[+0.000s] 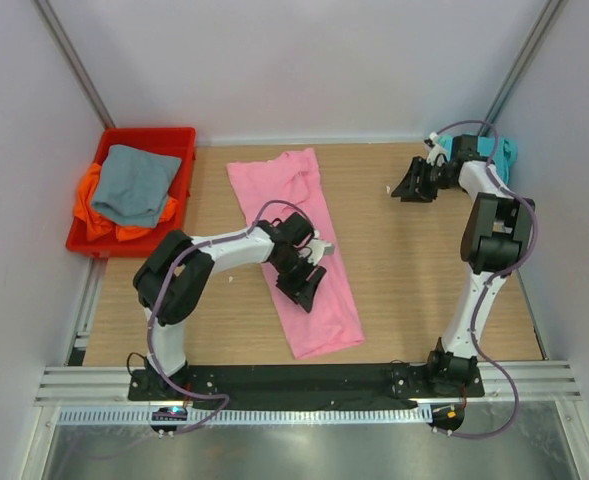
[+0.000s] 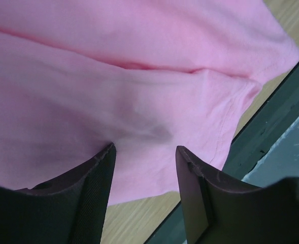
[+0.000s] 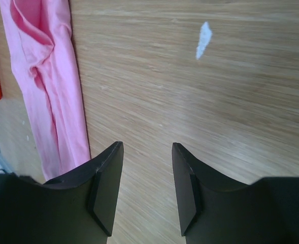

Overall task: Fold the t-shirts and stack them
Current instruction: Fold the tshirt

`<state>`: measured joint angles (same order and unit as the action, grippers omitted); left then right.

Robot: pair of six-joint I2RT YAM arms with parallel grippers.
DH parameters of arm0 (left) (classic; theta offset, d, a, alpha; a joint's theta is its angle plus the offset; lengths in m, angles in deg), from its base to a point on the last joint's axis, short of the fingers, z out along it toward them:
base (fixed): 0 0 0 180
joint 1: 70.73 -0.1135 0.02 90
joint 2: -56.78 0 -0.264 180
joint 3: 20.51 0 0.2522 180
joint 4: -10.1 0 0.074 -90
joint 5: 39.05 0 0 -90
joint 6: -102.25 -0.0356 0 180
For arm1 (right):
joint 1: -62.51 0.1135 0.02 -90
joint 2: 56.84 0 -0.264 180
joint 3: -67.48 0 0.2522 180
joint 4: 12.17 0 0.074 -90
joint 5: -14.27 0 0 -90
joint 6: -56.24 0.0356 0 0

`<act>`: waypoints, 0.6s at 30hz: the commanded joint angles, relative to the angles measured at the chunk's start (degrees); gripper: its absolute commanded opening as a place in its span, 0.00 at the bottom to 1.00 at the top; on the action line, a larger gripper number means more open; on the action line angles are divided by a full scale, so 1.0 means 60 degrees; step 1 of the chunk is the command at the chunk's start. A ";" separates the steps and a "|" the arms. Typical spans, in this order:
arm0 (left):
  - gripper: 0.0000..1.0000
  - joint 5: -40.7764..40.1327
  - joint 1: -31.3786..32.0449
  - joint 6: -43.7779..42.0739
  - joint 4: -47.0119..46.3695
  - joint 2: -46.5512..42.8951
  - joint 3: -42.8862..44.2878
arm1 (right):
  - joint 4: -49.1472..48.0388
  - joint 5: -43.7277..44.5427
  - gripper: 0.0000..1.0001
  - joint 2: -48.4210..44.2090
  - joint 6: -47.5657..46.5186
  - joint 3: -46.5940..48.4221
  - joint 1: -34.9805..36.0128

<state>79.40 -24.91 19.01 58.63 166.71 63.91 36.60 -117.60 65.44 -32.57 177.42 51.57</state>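
**Table** [image 1: 404, 290] with one shirt in work and three waiting. The pink shirt [image 1: 284, 180] lies flat as a long narrow strip, slanting from the far middle toward the near edge. Its sides look turned in, so the lengthwise fold is judged done and a crosswise fold due.

The red bin [image 1: 144, 134] at the far left serves as the supply. In it the grey shirt [image 1: 132, 185] sits crumpled on top of the orange shirt [image 1: 92, 212], which spills over the rim. The teal shirt [image 1: 504, 152] is bunched at the far right corner, partly hidden behind the right arm. Whether it is folded cannot be told.

**Left gripper** [image 2: 145, 147]: lowered over the near half of the pink strip, jaws roughly half apart. The tips are at the cloth with a faint pucker between them, and nothing is clamped. The placement suits pinching up the near end to carry it over the far end.

**Right gripper** [image 3: 147, 145]: jaws likewise part spread and empty, hovering over bare wood well to the right of the pink shirt. It is probably parked clear so the cloth can swing freely.

A small white scrap [image 3: 203, 39] lies on the wood near it, apart from every shirt.
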 commanded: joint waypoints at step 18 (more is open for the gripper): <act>0.55 -0.2382 -0.1397 -0.0864 0.2263 0.0019 -0.0701 | 0.0539 -0.1152 0.50 0.3364 0.0987 0.5092 0.4107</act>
<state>74.59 -33.22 17.31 69.97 165.14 63.05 40.03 -124.33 83.10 -28.79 203.87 74.56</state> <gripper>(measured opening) 0.538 0.499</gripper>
